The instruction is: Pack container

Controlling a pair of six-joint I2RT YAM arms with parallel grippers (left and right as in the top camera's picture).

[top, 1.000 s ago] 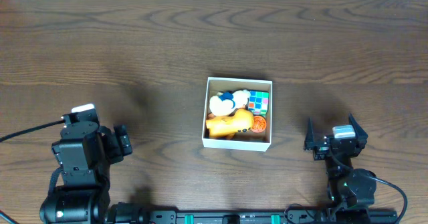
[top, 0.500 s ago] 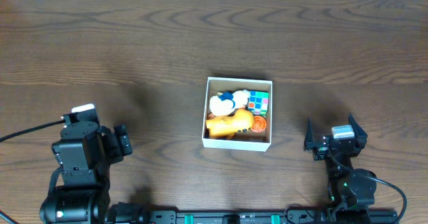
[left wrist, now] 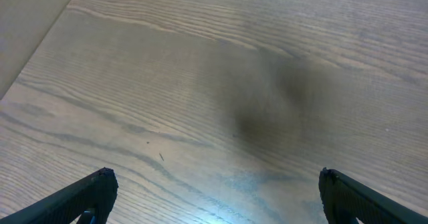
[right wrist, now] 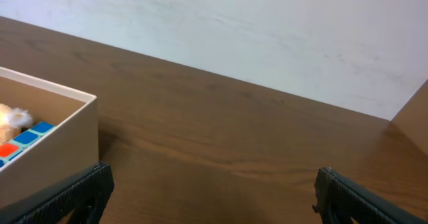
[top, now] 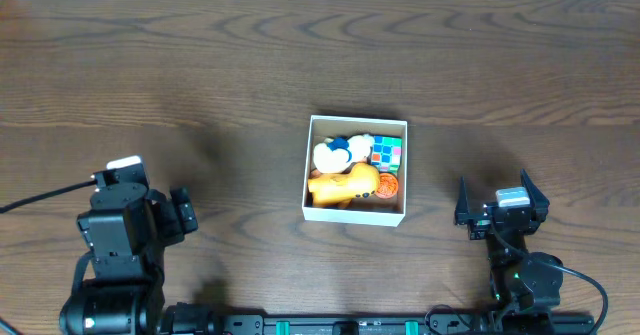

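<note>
We judge the container packed with toys; the left end effector and right end effector, both apart and empty, need only rest.

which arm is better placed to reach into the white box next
Right. The right pincer sits nearer the white-walled square cardboard box, whose corner shows in its wrist view.

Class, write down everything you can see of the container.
The container is a square, shallow, open-topped box with thin white walls and a tan inside, cardboard by its look. It sits flat near the middle of the wooden table, holding toys, among them a yellow plush and a colour cube. Only table and toys touch it.
</note>
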